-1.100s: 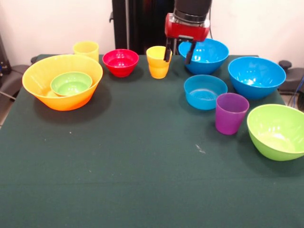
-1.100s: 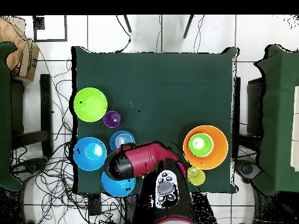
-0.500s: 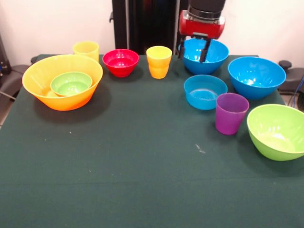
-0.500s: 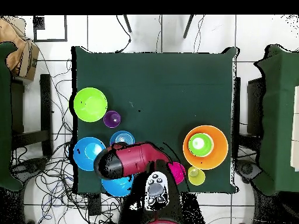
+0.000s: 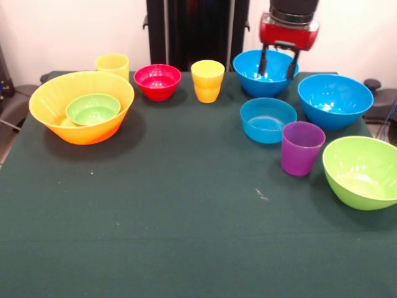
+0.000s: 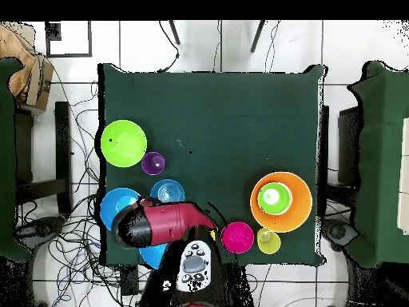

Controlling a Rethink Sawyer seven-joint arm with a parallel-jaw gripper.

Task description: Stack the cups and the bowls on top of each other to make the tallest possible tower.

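Green-clothed table (image 5: 186, 236) with scattered bowls (image 5: 334, 99) and cups (image 5: 301, 148).

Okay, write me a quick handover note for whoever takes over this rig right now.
Gripper: jaws open, empty, hanging over the far blue bowl.
Done: small green bowl sits inside the big orange bowl.
Left, all loose on the table: red bowl, two yellow cups, shallow blue bowl, second large blue bowl, purple cup, lime green bowl.

Robot lab, loose floor cables (image 6: 72, 232), pedestal arm (image 6: 164, 224)
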